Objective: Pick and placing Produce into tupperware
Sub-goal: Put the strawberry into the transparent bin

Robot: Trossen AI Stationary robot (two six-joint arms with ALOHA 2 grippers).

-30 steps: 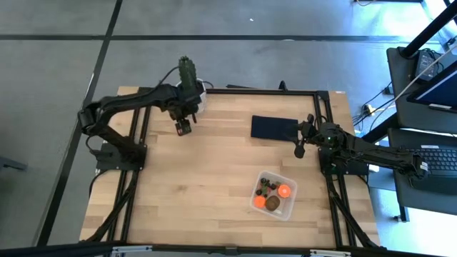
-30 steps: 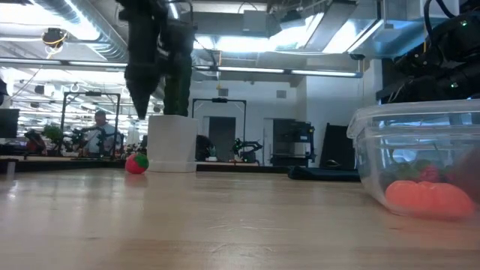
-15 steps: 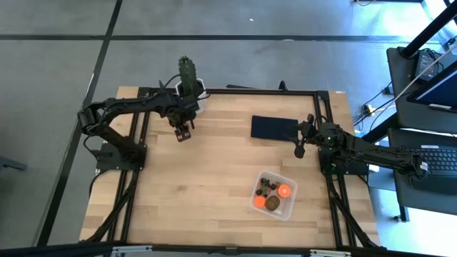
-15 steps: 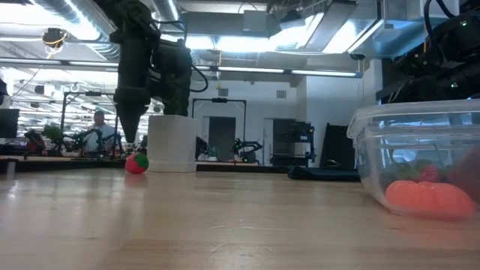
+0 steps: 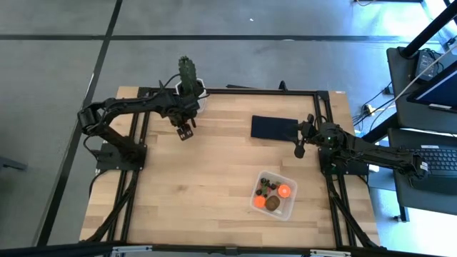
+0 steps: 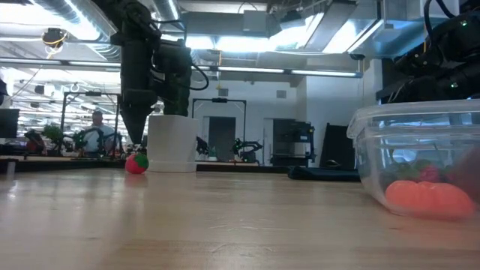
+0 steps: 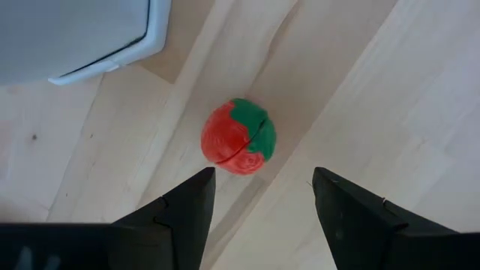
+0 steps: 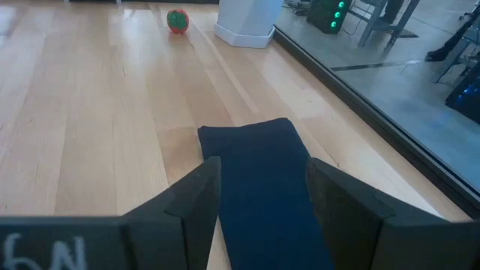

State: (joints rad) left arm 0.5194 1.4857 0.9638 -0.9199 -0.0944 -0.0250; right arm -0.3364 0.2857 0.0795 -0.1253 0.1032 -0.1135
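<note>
- Left arm [image 5: 136, 106]: dark, jointed links with a black cable looping near its wrist.
- Right arm [image 5: 371, 153]: same dark build.
- Fingers [image 7: 184, 217]: matte black, wedge-shaped, tapering toward their tips.

Red strawberry [image 7: 238, 139] (green-capped) — white pot [image 6: 171, 143]
</note>
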